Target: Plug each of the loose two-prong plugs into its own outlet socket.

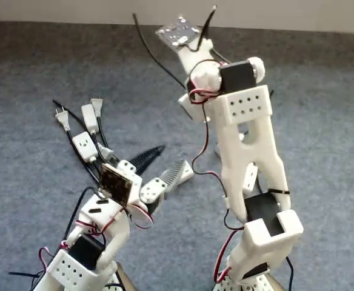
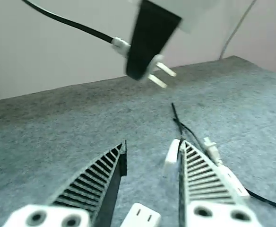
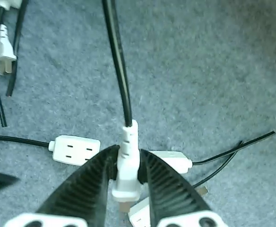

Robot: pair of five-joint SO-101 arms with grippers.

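On the grey carpeted surface (image 1: 37,66), the tall white right arm (image 1: 250,133) rises beside the lower white left arm (image 1: 98,242). The black ribbed left gripper (image 2: 153,146) is spread wide and holds nothing, and a white two-slot outlet socket (image 2: 140,217) lies on the carpet between its fingers, with a white connector body (image 2: 172,157) just beside one of them. The right gripper (image 3: 128,153) is clamped on a white two-prong plug (image 3: 127,165) with a black cord (image 3: 116,61), held up off the carpet above a second white outlet socket (image 3: 75,150), while a small loose white plug (image 1: 62,116) lies off to one side.
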